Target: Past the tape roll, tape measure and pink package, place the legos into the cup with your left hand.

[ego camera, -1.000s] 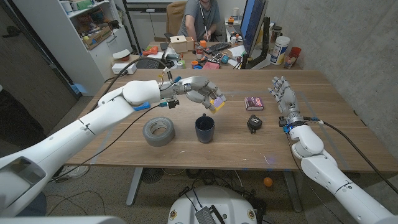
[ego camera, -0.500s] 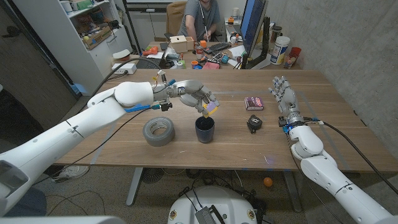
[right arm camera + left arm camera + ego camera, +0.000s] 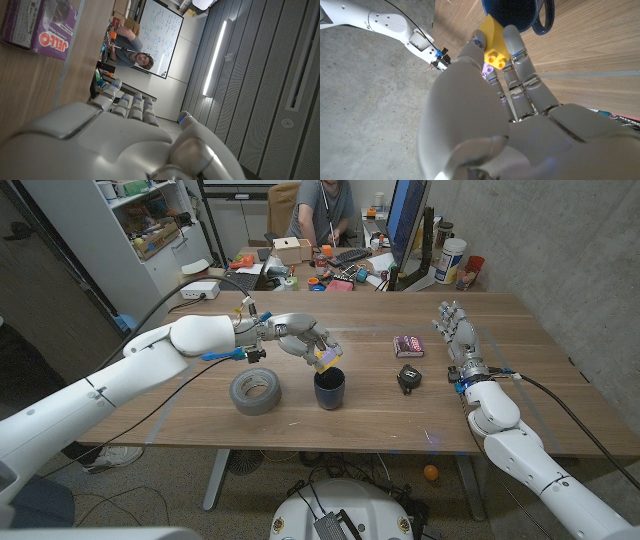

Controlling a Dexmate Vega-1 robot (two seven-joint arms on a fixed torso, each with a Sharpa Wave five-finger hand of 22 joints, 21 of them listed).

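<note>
Hidden and cut-off parts around the cup

In the left wrist view the left robot hand [image 3: 495,125] covers most of the legos [image 3: 492,50], and the picture's edge cuts off the cup [image 3: 520,12]. In the right wrist view the pink package [image 3: 35,25] runs off the frame, its label only partly readable. In the head view the tape measure [image 3: 408,378] is too small for detail.

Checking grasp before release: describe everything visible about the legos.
The legos are a yellow brick with round studs and a purple piece stacked against it, glossy plastic by the look. The left robot hand pinches them between its fingertips, tilted, directly above the mouth of the dark blue cup. They appear clear of the cup's rim, not yet inside. Only the fingers touch them.
</note>
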